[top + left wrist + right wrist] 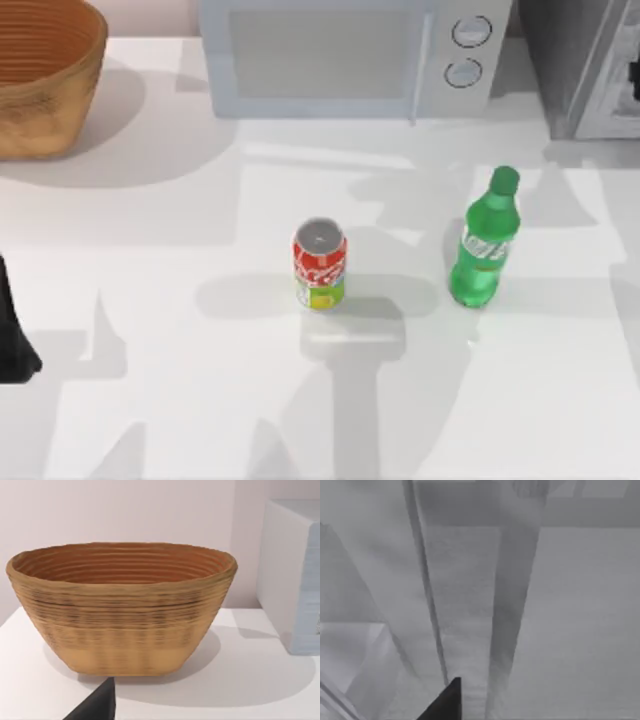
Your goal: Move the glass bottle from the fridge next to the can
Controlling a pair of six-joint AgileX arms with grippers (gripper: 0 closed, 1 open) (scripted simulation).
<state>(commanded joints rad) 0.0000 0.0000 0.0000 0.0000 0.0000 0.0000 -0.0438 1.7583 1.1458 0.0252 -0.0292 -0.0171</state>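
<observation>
Green glass bottle (485, 245) stands upright on the tabletop (180, 400), right of the can (320, 264) and apart from it. Likely heavy, slick, breakable; grip the body below its cap. Finger state: cannot tell.

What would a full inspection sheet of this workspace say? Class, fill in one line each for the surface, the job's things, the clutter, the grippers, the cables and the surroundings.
Surface: white table, shadow-streaked.
Job's things: glass bottle upright on the table, right of the can, apart from it; fridge at the back right corner.
Clutter: basket back left; microwave at the back.
Grippers: left arm at the left edge; a dark finger tip in the right wrist view, near grey fridge panels.
Cables: nothing seen.
Surroundings: pale wall behind the basket.
</observation>
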